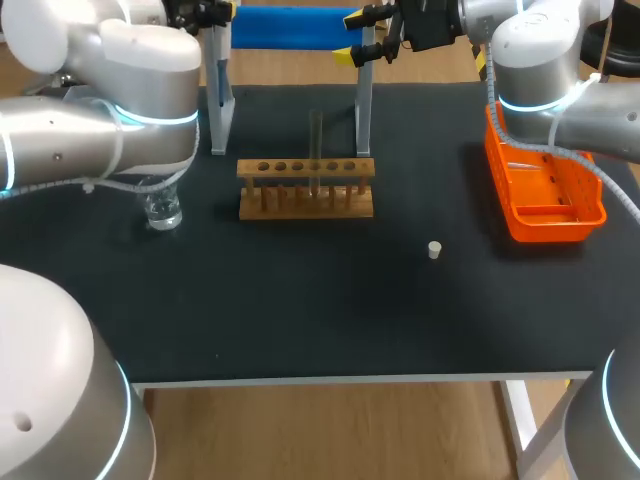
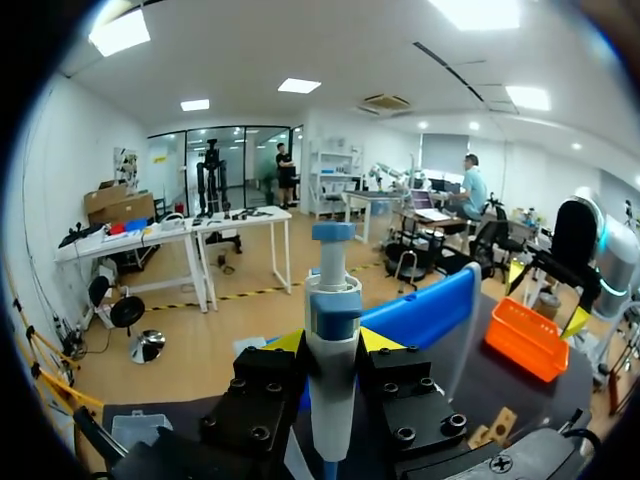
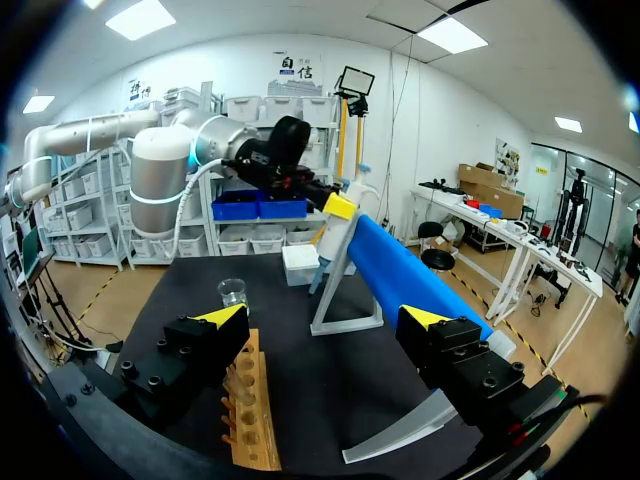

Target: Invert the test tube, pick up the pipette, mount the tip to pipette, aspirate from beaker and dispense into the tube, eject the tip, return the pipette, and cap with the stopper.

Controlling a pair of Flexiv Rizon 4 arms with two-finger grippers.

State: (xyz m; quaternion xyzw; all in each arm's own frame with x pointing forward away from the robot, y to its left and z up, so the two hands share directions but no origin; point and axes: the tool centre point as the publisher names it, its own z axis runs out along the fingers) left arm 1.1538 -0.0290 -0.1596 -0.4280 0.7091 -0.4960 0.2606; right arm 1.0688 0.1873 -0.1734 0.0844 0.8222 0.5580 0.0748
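Nearest you on the worktop (image 1: 300,310), the small white stopper (image 1: 434,250) lay by itself, at about 4 o'clock from the wooden rack (image 1: 305,190). The test tube (image 1: 316,148) stood upright in a rack hole just right of the middle. At the rack's 9 o'clock sat the clear beaker (image 1: 162,212), partly under your left arm. At its 3 o'clock, well apart, was the orange tray (image 1: 560,225). Farther back, two pale stands rose at 11 o'clock (image 1: 220,110) and 1 o'clock (image 1: 364,115) from the rack. At the 11 o'clock stand, your left gripper (image 2: 333,342) had its jaws closed on the pipette (image 2: 333,385), which stood upright between them. Your right gripper (image 3: 323,317) hung over the 1 o'clock stand, jaws wide apart and holding nothing. A blue bar (image 1: 285,28) lay along the far edge at 12 o'clock.
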